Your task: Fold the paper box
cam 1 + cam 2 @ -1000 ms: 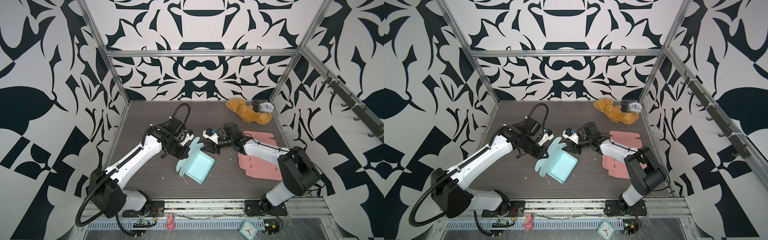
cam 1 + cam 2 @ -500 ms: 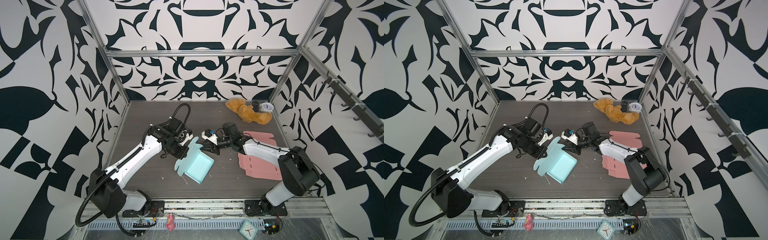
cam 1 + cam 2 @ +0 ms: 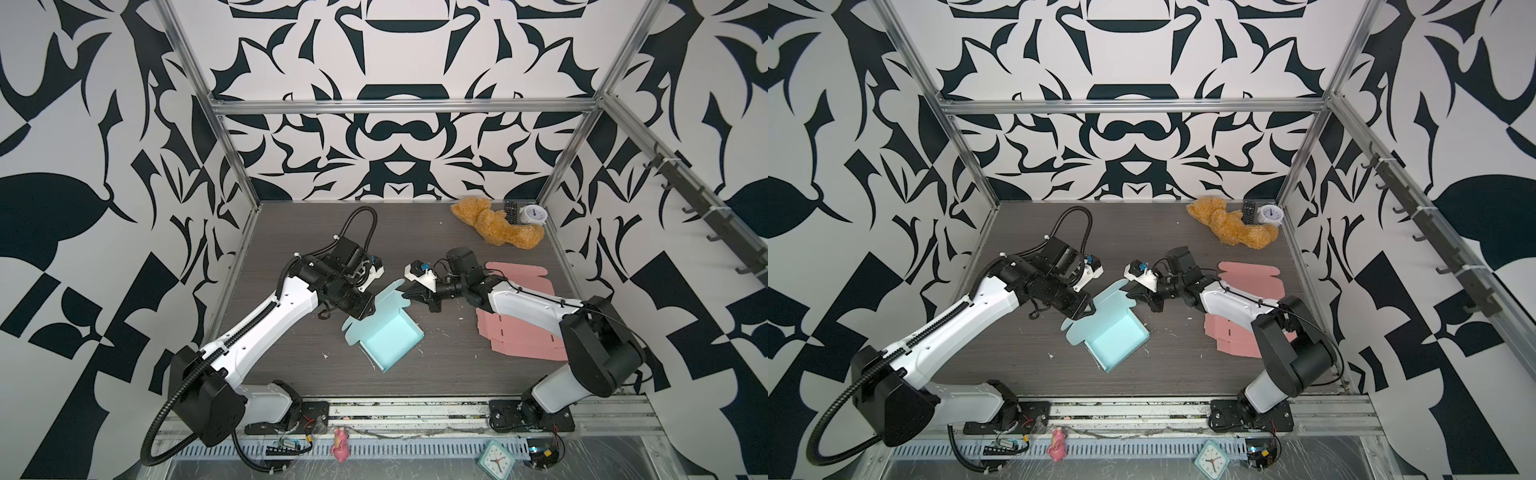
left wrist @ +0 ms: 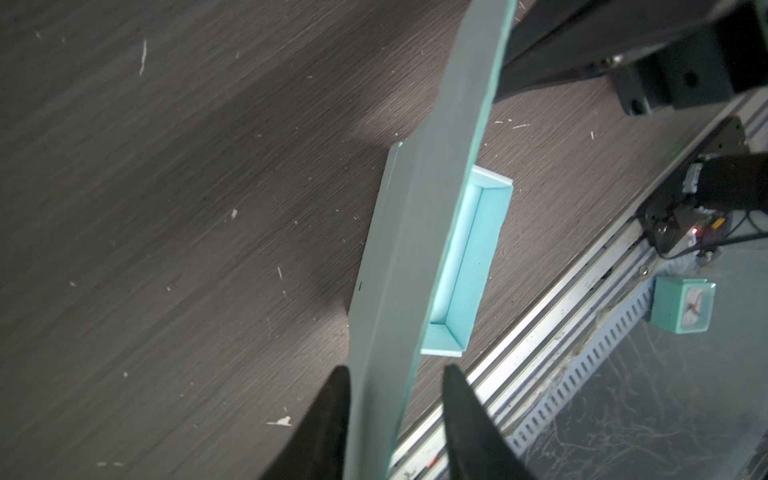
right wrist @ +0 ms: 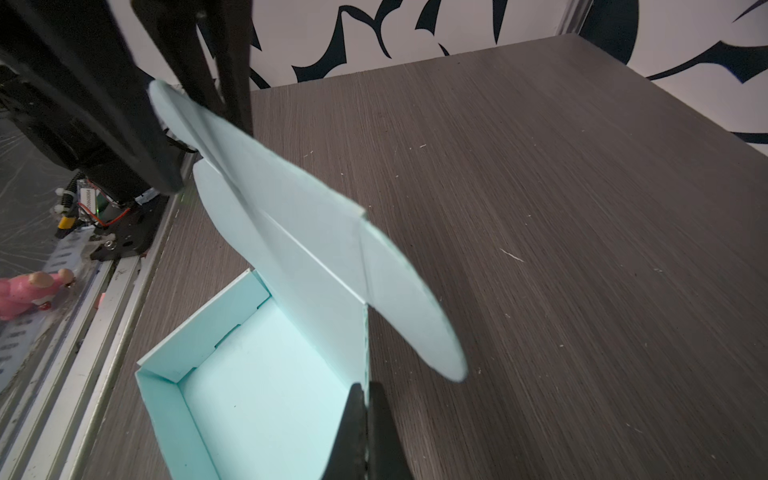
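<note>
**Item:** paper box (image 3: 390,343) (image 3: 1117,338), teal, partly folded.

**Location:** middle of the dark table (image 3: 436,374), between the two arms in both top views.

**Change from a second ago:**
- The box lies about where it did.
- The left gripper (image 3: 363,312) (image 4: 395,370) was then pinched on the lid and has let go.
- The right gripper (image 3: 409,296) (image 5: 365,388) was then half parted and has closed.

**Container:**
- The tray (image 5: 257,399) rests on the table with its walls standing. Its floor shows as bare teal in the right wrist view.
- The lid (image 5: 291,232) rises tilted from the rear wall, with a rounded flap at each end.

**Left fingers:** parted and astride the lid's far end, gripping nothing. One finger (image 4: 332,411) is just beside the lid's face. The other stands apart from it.

**Right fingers** (image 5: 353,419)**:** pressed together on the box's thin edge, at the corner where the lid meets the tray wall.

**Surroundings:**
- Flat pink cardboard sheets (image 3: 523,336) lie on the table under the right arm.
- A plush bear (image 3: 494,226), a remote control (image 3: 512,210) and a white clock (image 3: 533,215) sit in the far right corner.
- A teal clock (image 3: 496,457) and a pink figurine (image 3: 341,445) sit on the front ledge, off the table.
</note>
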Action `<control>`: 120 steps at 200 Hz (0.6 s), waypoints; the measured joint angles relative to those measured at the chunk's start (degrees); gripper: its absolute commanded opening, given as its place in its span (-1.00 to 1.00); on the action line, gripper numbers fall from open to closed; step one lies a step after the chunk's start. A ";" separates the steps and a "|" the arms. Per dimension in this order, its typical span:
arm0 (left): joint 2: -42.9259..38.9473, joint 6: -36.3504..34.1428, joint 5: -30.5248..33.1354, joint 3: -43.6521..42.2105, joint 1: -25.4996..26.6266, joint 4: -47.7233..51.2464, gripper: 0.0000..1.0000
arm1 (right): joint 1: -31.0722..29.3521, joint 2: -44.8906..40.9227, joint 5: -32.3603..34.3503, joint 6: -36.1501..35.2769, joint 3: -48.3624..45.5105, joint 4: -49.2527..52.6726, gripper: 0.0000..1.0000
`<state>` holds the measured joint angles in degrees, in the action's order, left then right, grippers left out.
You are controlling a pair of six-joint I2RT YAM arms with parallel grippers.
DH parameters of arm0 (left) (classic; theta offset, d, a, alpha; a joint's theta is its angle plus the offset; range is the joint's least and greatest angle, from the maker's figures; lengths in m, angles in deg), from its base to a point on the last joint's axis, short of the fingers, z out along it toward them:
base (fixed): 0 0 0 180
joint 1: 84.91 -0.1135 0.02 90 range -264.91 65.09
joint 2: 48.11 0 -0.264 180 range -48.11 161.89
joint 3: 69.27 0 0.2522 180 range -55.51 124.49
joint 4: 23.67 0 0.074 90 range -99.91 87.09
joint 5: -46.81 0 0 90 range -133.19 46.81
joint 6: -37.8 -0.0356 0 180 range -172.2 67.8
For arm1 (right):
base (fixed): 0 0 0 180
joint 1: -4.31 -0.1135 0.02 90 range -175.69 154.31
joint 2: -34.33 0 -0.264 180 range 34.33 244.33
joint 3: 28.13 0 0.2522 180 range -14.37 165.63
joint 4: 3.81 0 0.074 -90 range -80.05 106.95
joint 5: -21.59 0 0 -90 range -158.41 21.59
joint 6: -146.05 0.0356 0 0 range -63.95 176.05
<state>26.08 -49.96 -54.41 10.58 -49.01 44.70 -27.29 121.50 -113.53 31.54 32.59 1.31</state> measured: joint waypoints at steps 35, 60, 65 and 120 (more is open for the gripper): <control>-5.07 2.89 0.98 -4.83 0.00 -3.10 0.47 | -0.17 -3.80 4.85 2.97 -3.87 -3.21 -1.00; -9.38 6.14 2.27 -9.09 0.00 -6.71 0.58 | -0.17 -5.01 8.81 5.68 -6.01 -4.90 -0.99; -10.21 6.58 2.51 -10.03 0.00 -7.37 0.60 | -0.17 -5.29 9.51 6.47 -6.67 -5.53 -0.99; -14.93 12.46 4.74 -18.12 0.00 -15.30 0.79 | -0.17 -8.94 15.04 12.46 -11.50 -8.90 -0.98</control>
<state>11.15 -37.50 -49.67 -7.54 -49.01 29.40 -27.46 112.57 -98.49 43.99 21.10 -7.59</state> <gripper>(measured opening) 0.890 0.044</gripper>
